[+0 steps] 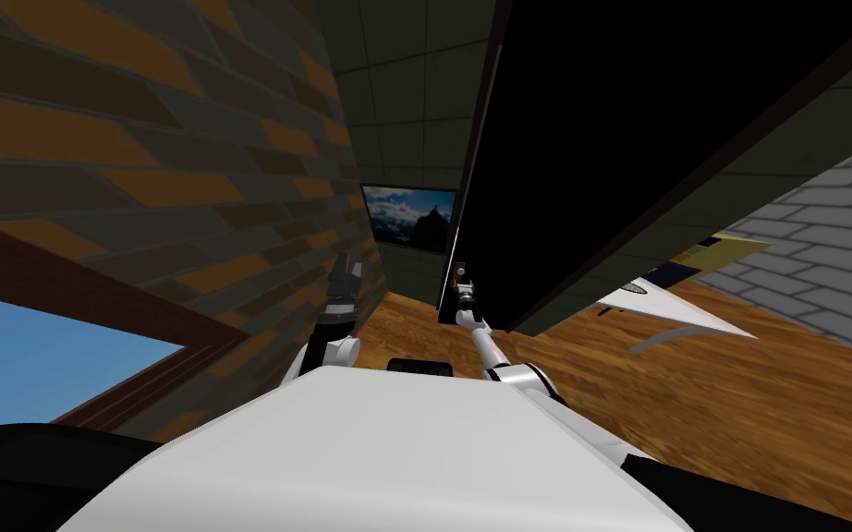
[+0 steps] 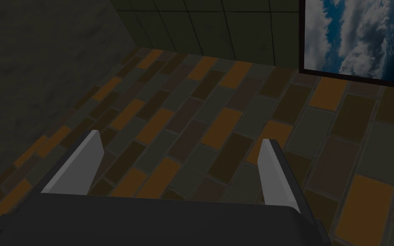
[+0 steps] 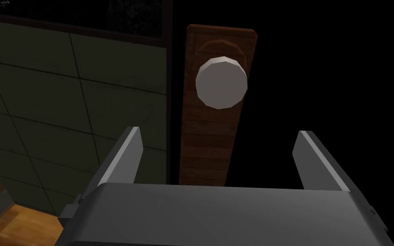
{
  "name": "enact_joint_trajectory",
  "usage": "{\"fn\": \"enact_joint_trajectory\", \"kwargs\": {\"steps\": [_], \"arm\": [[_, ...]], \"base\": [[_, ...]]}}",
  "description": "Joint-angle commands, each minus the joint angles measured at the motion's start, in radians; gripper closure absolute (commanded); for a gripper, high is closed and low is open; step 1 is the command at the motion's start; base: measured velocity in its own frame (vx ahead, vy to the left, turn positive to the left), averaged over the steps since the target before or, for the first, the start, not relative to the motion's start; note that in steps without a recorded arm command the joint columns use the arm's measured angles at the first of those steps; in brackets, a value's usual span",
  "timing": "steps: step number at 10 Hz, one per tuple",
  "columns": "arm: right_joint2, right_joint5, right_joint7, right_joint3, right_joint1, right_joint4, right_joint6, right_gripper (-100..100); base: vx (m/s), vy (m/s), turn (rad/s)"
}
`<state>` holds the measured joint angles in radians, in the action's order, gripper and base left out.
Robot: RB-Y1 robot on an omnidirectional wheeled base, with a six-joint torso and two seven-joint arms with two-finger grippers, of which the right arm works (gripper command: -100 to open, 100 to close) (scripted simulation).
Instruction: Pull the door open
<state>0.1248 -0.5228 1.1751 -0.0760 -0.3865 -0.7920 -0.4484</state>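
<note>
- The right claw point(image 3: 219, 132) is held open just before the knob point(image 3: 221, 83), with nothing between its fingers; no contact with the knob is made yet.
- The knob is pale grey and round. It is mounted on a narrow brown plate point(image 3: 215, 128), close beside a dark tiled wall point(image 3: 63, 106).
- A black area point(image 3: 341, 64) is seen around the plate, so the door leaf cannot be told apart from it.
- The left claw point(image 2: 180, 137) is also open and empty; in the head view it is raised near the brick wall, apart from the knob.
- Risk: the knob lies beyond the fingertips and slightly off their middle line. If the claw is closed too early, only air or the knob's rim may be caught.
- Risk: a round smooth knob can slip out when it is pulled, if it is gripped shallowly.
- Risk: the finger on the wall side may be pushed against the tiled wall, because the plate sits so near to it.
- No container is present, so no contents are reported.
</note>
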Motion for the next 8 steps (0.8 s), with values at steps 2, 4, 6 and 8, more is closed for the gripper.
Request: {"fn": "enact_joint_trajectory", "kwargs": {"steps": [2, 4, 6, 8], "arm": [[-0.003, -0.029, 0.055, -0.008, -0.001, 0.0, 0.004, -100], [0.027, -0.028, 0.067, -0.002, 0.008, 0.002, 0.0, -100], [0.07, -0.035, 0.101, 0.004, 0.019, 0.007, -0.006, -100], [0.102, -0.04, 0.126, 0.008, 0.027, 0.011, -0.01, -100]], "base": [[-0.057, -0.042, 0.04], [0.018, 0.011, 0.077], [0.131, 0.044, 0.16], [0.17, 0.056, 0.135]]}}
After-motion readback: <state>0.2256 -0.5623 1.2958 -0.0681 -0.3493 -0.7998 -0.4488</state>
